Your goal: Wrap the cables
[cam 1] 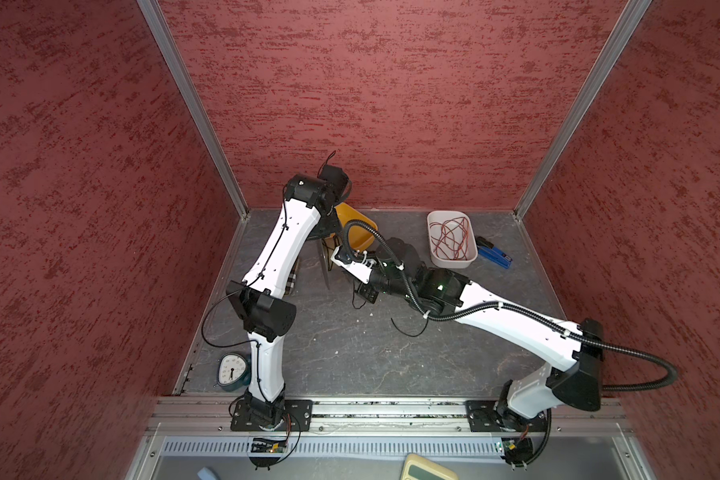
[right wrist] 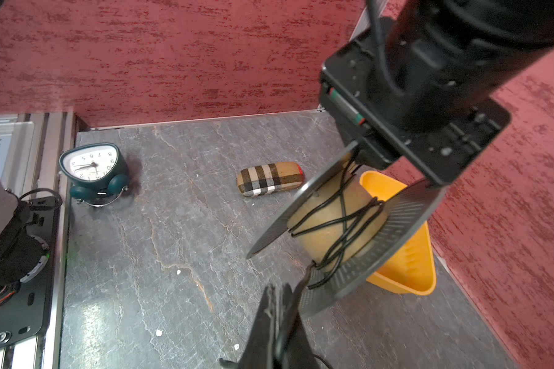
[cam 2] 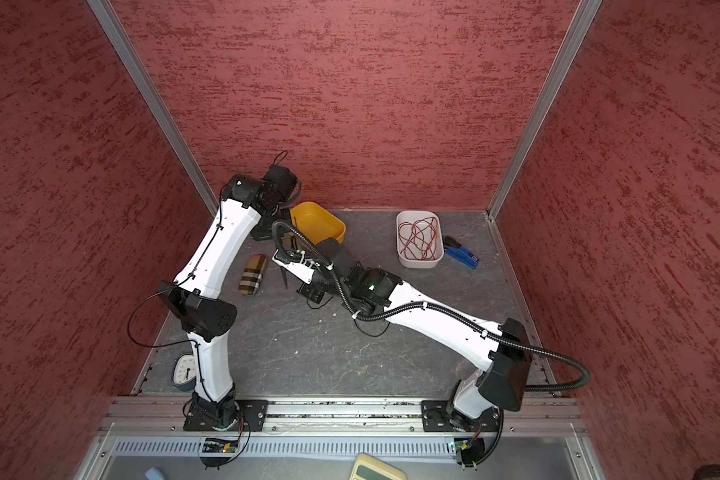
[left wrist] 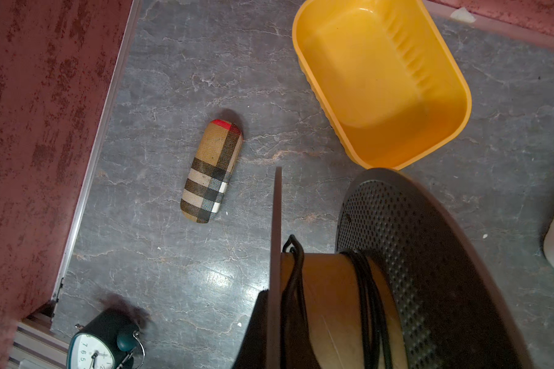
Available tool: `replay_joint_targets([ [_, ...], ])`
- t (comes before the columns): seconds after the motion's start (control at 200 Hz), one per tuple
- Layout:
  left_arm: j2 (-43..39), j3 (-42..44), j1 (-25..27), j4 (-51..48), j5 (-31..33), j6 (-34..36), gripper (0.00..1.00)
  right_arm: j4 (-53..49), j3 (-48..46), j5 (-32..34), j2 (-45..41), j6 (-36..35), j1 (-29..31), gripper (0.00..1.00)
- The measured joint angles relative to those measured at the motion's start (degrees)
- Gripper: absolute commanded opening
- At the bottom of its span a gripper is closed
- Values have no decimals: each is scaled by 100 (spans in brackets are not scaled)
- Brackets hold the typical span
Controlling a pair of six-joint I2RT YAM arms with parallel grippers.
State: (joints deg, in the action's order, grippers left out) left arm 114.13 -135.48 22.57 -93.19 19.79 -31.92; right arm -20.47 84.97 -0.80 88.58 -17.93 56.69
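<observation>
A grey spool [right wrist: 333, 220] with a tan core and two perforated flanges hangs tilted above the table, in front of the yellow bin. My left gripper [left wrist: 275, 294] is shut on the edge of one flange. The thin black cable [right wrist: 344, 204] crosses the core in several loose turns, which also show in the left wrist view as the cable [left wrist: 370, 303]. From the lower flange it runs into my right gripper [right wrist: 282, 292], which is shut on it just below the spool. In both top views the arms hide most of the spool; only the flange edge [cam 1: 325, 266] shows.
A yellow bin [cam 1: 360, 232] stands at the back. To its right are a white tray [cam 1: 454, 264] of red-brown wires and a blue stapler [cam 1: 493, 253]. A plaid glasses case [cam 2: 252, 274] lies left of centre. A clock [cam 1: 231, 370] sits by the left arm's base.
</observation>
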Motion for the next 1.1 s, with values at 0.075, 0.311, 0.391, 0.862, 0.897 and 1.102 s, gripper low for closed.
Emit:
replay_joint_targets([
  [0.075, -155, 216, 35, 153, -48, 203, 0, 0, 70, 2, -15, 120, -192, 0],
  [0.311, -737, 632, 254, 704, -229, 1012, 0, -367, 542, 70, 42, 688, -866, 2],
  [0.391, -841, 632, 398, 883, -293, 1266, 0, -452, 658, 109, 87, 879, -1008, 4],
  [0.862, -868, 632, 1027, 1261, -297, 2363, 0, -1252, 1891, 356, 918, 1749, -1633, 13],
  [0.897, -870, 632, 1036, 1263, -330, 2417, 0, -1252, 1891, 378, 918, 1805, -1690, 13],
  [1.102, -1093, 914, 1062, 1305, -772, 2664, 0, -1244, 1893, 229, 914, 2168, -2293, 14],
])
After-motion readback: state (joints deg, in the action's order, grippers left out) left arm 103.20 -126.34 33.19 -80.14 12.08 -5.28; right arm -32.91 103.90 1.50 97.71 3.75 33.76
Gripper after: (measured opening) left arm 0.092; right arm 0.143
